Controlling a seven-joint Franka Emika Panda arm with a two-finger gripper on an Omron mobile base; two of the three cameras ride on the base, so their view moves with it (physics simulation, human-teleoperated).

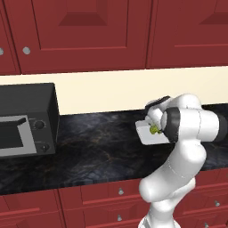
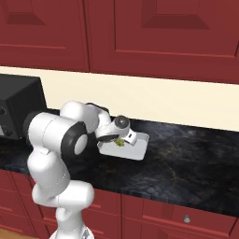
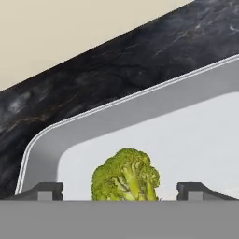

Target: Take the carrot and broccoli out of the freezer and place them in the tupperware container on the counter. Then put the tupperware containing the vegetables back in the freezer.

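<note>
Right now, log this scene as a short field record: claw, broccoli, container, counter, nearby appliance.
claw: open, fingertips spread either side of the broccoli, not touching it
broccoli: inside the tupperware container, between the fingertips
tupperware container: pale tray on the counter, near the back wall
counter: black marbled top, red drawers below
microwave: black box on the counter, to the left of the container
carrot: cannot tell where it is

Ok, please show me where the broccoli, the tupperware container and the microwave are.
broccoli [image 3: 125, 175], hand view, on the floret's crown.
tupperware container [image 3: 186, 135], hand view, on its bare floor.
microwave [image 1: 27, 95], left base view, on its black top.
</note>
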